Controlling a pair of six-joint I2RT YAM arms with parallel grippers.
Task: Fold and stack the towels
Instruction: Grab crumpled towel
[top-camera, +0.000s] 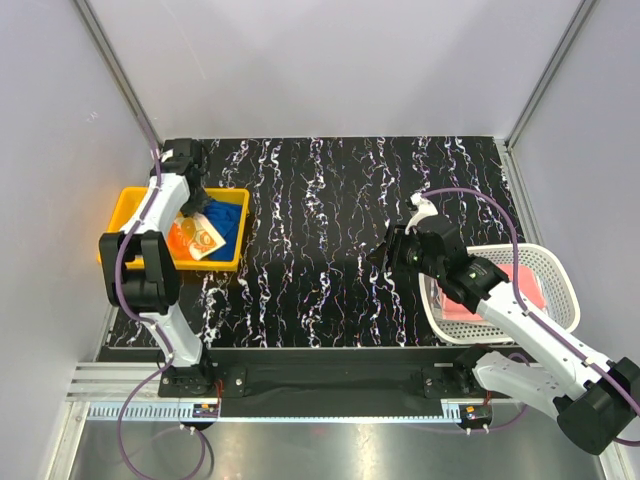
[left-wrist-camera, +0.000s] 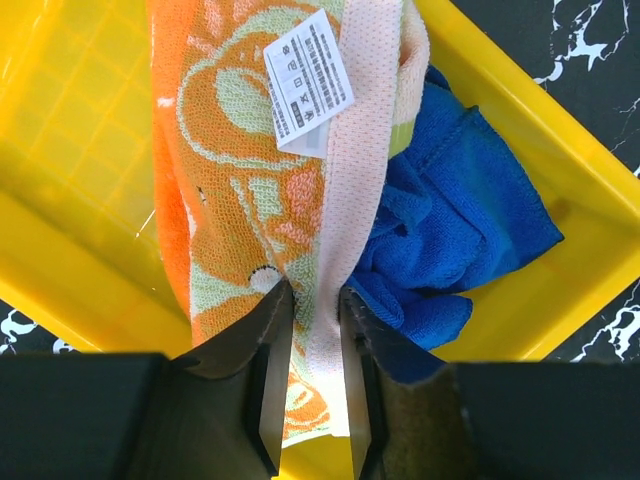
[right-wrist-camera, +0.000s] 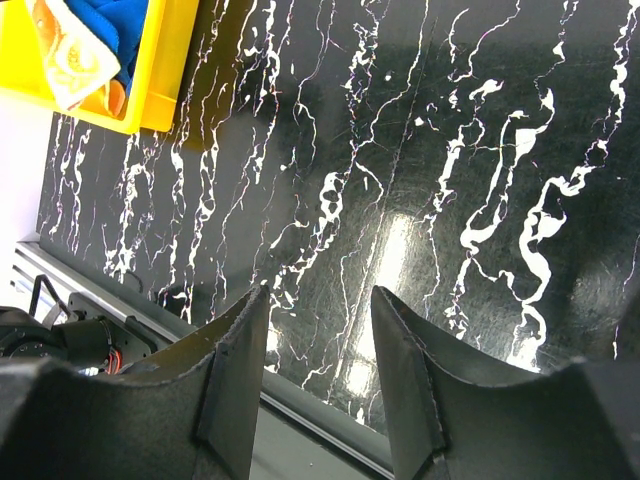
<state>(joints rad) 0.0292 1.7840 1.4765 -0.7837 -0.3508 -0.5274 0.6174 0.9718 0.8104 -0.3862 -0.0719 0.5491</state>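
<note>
table (top-camera: 330, 200): black marbled
left jaws: astride orange towel (left-wrist-camera: 230, 200) hem, cannot tell if clenched
right jaws: parted, empty
risk: hem may slip; blue towel (left-wrist-camera: 450, 230) may snag along

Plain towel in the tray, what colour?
The towel is royal blue; left wrist view shows it best.

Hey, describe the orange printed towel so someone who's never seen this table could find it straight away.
Start at the yellow tray at the left edge of the black marbled table. Towels lie in it, and the orange cartoon-printed towel sits beside the plain blue towel. Only it carries a white care label and a pale pink border.
</note>
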